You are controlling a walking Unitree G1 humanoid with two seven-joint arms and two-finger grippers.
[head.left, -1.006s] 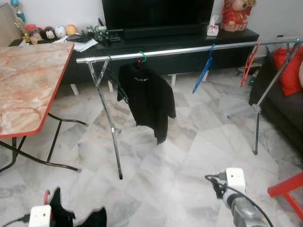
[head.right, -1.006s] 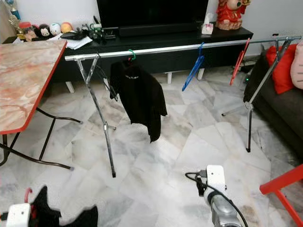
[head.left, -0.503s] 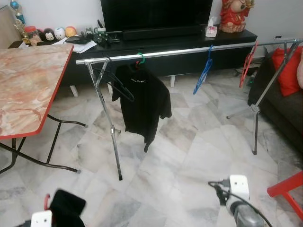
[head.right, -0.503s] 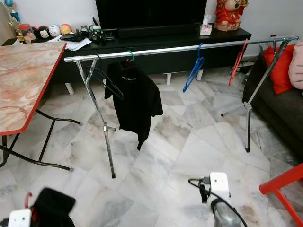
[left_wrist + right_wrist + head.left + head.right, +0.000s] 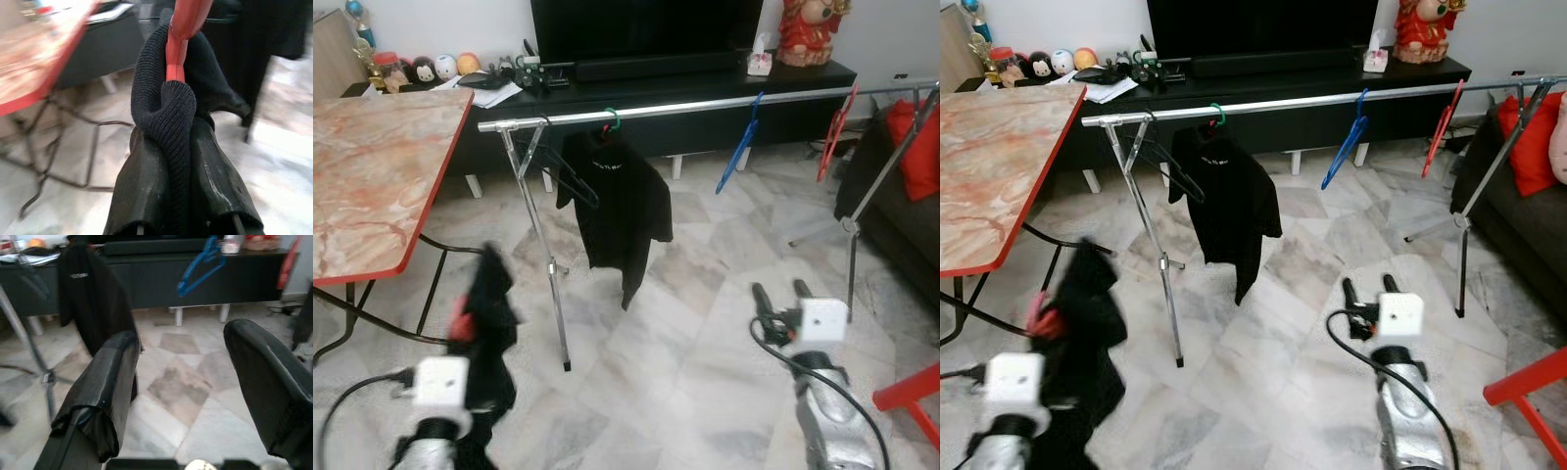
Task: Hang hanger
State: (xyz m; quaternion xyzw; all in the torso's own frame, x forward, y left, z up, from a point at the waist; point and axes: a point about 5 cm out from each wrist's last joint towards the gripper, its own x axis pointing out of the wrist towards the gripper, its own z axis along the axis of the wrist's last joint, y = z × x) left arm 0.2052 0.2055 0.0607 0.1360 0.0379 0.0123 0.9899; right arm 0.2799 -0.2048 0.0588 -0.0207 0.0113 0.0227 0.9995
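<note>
Left gripper (image 5: 178,147) is raised at the left, fingers (image 5: 142,186) pinched together on a dark knitted garment (image 5: 489,323) hung on a red hanger (image 5: 178,34). From the head views that garment is motion-blurred and the hanger is just a red smear at its side; the left wrist view shows it sharp — the knit collar looped round the red hanger neck right above the fingertips. The hook's top is cut off there.

Marble-look table (image 5: 372,176) stands far left, its near edge cut off. The metal clothes rail (image 5: 705,103) runs across the room, well apart from the held hanger. On it: a black shirt (image 5: 622,206) on a green hook, a bare black hanger (image 5: 570,171) beside it, a blue hanger (image 5: 736,147), a red hanger at the right end (image 5: 832,137).

Right gripper (image 5: 181,382) is held up low at the right, fingers spread wide, nothing between them — the wrist view looks past them at the floor and the blue hanger.
</note>
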